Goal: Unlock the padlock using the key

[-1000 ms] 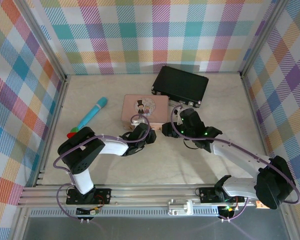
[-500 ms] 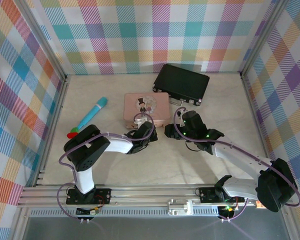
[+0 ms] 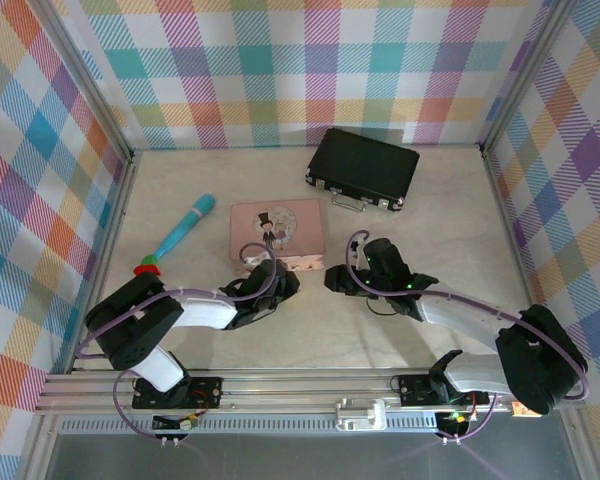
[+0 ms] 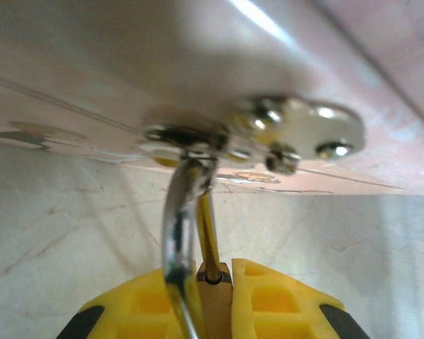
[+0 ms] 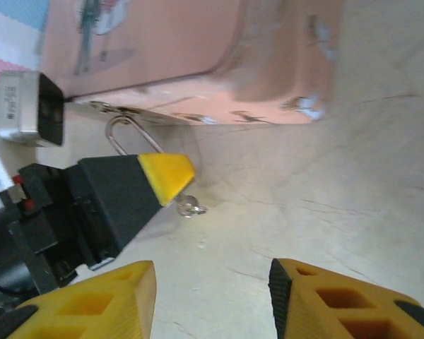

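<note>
Steadying the lock looks like the step in hand, w/ the key already in. Top view: L gripper sits at the near edge of the pink tin, mid-table. R gripper is just beside it on the right, not touching, and the black case lies toward the far edge. L wrist view: yellow fingers are clenched on the brass padlock. Its silver shackle runs up through the tin's hasp, so the lock hangs at the tin's front. R wrist view: R fingers stand apart w/ nothing between them. A small metal ring shows by the L fingertip, the key's bow. Next move, I'd judge: R needs the key pinched and turned in the keyhole while L holds firm.
</note>
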